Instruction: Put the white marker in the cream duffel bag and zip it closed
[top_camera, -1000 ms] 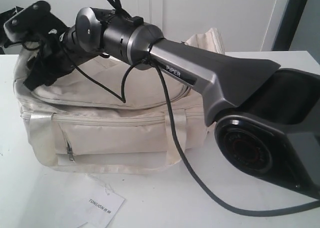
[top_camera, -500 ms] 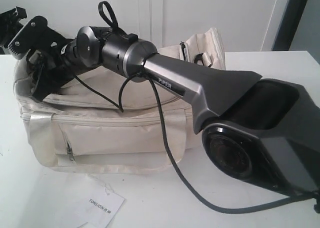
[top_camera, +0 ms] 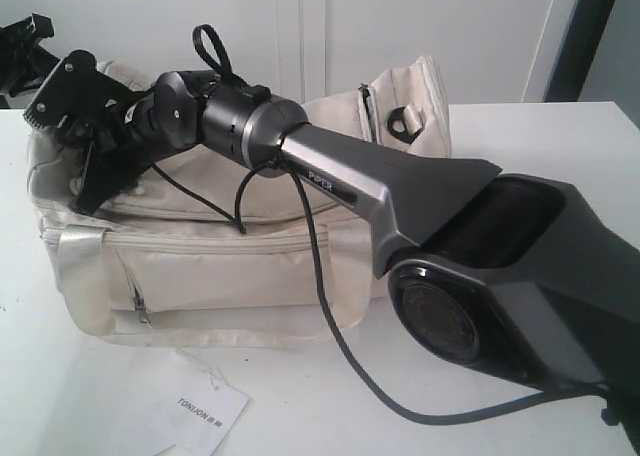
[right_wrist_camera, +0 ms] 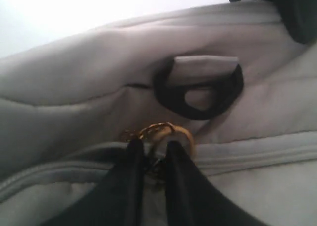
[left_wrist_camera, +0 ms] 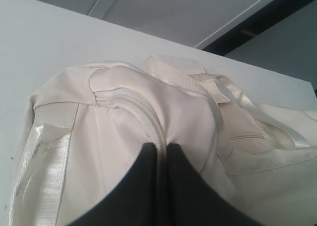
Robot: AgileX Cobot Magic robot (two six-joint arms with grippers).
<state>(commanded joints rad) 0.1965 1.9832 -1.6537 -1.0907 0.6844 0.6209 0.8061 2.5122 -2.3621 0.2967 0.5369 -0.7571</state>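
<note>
Left pincer (left_wrist_camera: 159, 149) is closed, empty, against the top seam of the cream duffel bag (top_camera: 230, 266); right pincer (right_wrist_camera: 154, 151) clamps the gold zipper pull (right_wrist_camera: 163, 132), apparently for zipping; white marker unseen, presumably inside.

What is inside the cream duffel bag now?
Nothing inside the cream duffel bag shows: its fabric and the right arm cover the top. The white marker appears in no view.

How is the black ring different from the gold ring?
The black strap ring is bigger and dark; the gold zip ring smaller and shiny. The black strap ring hangs free; the gold zip ring sits in the right gripper. Both are on the cream duffel bag.
</note>
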